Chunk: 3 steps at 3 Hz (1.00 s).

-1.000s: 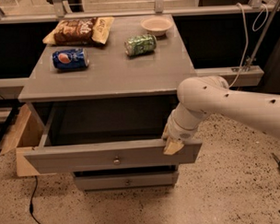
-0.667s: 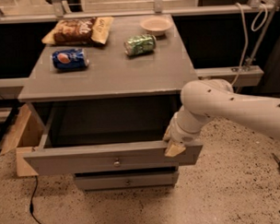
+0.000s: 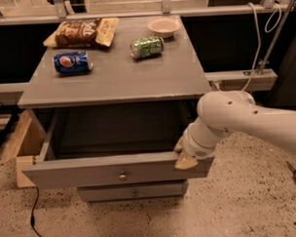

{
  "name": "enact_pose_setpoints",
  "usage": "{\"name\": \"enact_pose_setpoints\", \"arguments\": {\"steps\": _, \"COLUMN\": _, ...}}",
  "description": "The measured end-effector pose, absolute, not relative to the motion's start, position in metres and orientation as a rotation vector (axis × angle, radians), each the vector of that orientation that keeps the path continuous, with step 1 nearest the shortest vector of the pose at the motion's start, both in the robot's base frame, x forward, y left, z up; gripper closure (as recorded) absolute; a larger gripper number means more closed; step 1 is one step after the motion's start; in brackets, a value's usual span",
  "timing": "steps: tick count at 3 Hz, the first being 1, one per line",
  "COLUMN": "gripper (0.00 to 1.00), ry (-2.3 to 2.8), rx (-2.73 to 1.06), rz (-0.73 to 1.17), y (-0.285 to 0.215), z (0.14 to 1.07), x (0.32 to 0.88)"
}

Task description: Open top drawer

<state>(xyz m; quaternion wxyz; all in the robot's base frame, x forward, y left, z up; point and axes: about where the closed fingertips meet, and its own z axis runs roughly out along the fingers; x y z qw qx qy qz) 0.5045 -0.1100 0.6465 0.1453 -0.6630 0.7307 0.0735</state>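
Note:
The top drawer [image 3: 91, 173] is a wide grey front with a small round metal knob [image 3: 122, 176] at its centre. It stands pulled far out from the grey cabinet, and its dark inside shows. My gripper [image 3: 182, 156] is at the drawer's right end, its tan fingertips [image 3: 185, 161] resting over the top edge of the front. The white arm [image 3: 245, 119] reaches in from the right. A narrower grey drawer front [image 3: 133, 191] with a knob sits closed below.
On the cabinet top [image 3: 112, 80] lie a blue can [image 3: 72, 62], a green can [image 3: 147, 46], a chip bag [image 3: 81, 32] and a small bowl [image 3: 163, 26]. A wooden box [image 3: 20, 144] stands on the floor at left. A cable [image 3: 35, 224] runs along the speckled floor.
The drawer has come out a little further toward the camera, and my gripper and arm have moved with its right end.

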Motion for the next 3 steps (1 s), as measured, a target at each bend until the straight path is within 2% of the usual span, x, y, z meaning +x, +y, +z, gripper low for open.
{"name": "enact_pose_setpoints", "arguments": {"steps": 1, "gripper": 1.0, "ry": 2.105, "rx": -1.908, "rz": 0.212, "y": -0.1099, "z": 0.6482, "x": 0.5042}}
{"name": "enact_pose_setpoints", "arguments": {"steps": 3, "gripper": 0.5, "ry": 2.105, "rx": -1.908, "rz": 0.212, "y": -0.1099, "z": 0.6482, "x": 0.5042}}
